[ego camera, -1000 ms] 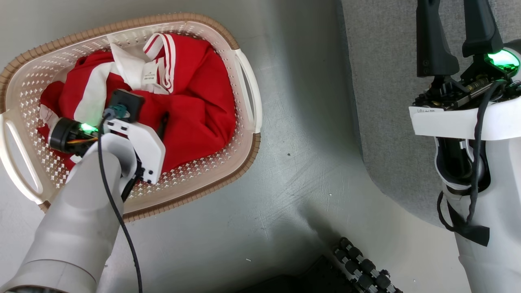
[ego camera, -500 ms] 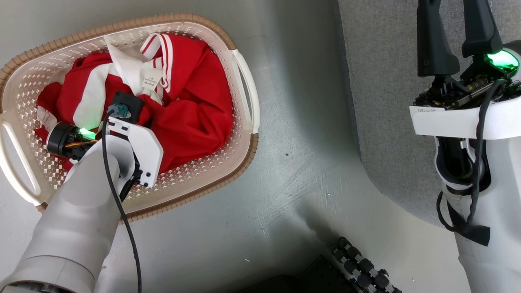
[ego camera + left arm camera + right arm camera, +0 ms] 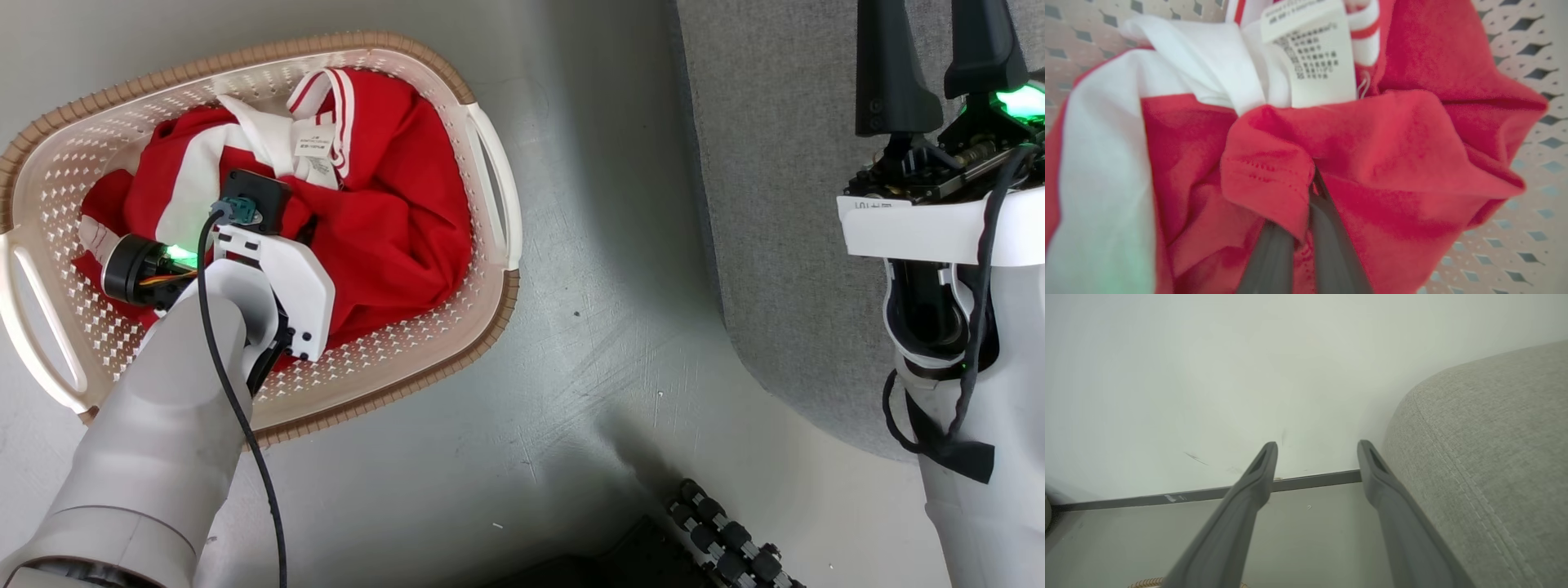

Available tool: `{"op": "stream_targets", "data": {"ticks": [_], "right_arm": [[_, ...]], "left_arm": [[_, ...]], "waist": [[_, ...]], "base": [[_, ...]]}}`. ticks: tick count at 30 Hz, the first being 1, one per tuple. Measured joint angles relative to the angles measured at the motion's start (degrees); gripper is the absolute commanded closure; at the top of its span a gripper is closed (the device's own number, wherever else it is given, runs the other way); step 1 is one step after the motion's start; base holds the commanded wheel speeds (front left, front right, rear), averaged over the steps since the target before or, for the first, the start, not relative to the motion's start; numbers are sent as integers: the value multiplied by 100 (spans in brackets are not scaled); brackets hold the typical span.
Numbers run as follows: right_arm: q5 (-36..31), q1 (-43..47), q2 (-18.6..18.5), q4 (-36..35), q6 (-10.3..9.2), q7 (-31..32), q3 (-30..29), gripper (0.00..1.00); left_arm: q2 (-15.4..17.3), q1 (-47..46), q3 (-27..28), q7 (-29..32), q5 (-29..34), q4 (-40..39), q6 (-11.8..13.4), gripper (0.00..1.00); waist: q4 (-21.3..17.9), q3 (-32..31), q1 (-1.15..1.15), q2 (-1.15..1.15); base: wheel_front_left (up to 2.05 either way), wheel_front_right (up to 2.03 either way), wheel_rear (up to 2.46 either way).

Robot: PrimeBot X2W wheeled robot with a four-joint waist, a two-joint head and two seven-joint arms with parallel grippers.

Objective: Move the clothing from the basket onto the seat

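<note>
The left gripper (image 3: 1311, 188) has its fingers pinched tight on a fold of the clothing (image 3: 392, 212) in the basket (image 3: 392, 37), the right gripper (image 3: 939, 57) spread empty: lift fully clear before crossing to the seat (image 3: 775, 163).

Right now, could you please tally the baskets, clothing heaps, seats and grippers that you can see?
Basket: 1
Clothing heap: 1
Seat: 1
Grippers: 2, left gripper and right gripper
Total: 5
</note>
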Motion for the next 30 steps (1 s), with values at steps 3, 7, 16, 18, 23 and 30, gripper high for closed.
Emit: {"op": "stream_targets", "data": {"ticks": [3,7,16,18,23,30], "right_arm": [[1,-47,1,-10,0,0,-7,0],[34,-93,2,-10,0,0,-20,0],[31,-148,2,-10,0,0,-74,0],[27,-148,2,-3,0,0,-76,0],[-81,-148,2,27,0,0,-85,0],[-171,-137,2,145,0,0,-124,0]], "left_arm": [[-10,-3,-57,-67,-93,-52,0,100],[-18,-19,-172,-210,-203,-159,0,100],[-3,-6,-416,-610,-369,-339,0,100],[14,10,-467,-731,-442,-408,0,100],[24,157,-624,-969,-528,-502,0,100],[31,345,-788,-1254,-666,-668,0,100]], "waist": [[7,-31,0,0],[30,-101,0,0],[102,-299,0,0],[122,-357,0,0],[181,-525,0,0],[284,-818,0,0]], "base": [[0,0,0],[0,0,0],[0,0,0],[0,0,0],[0,0,0],[0,0,0]]}}
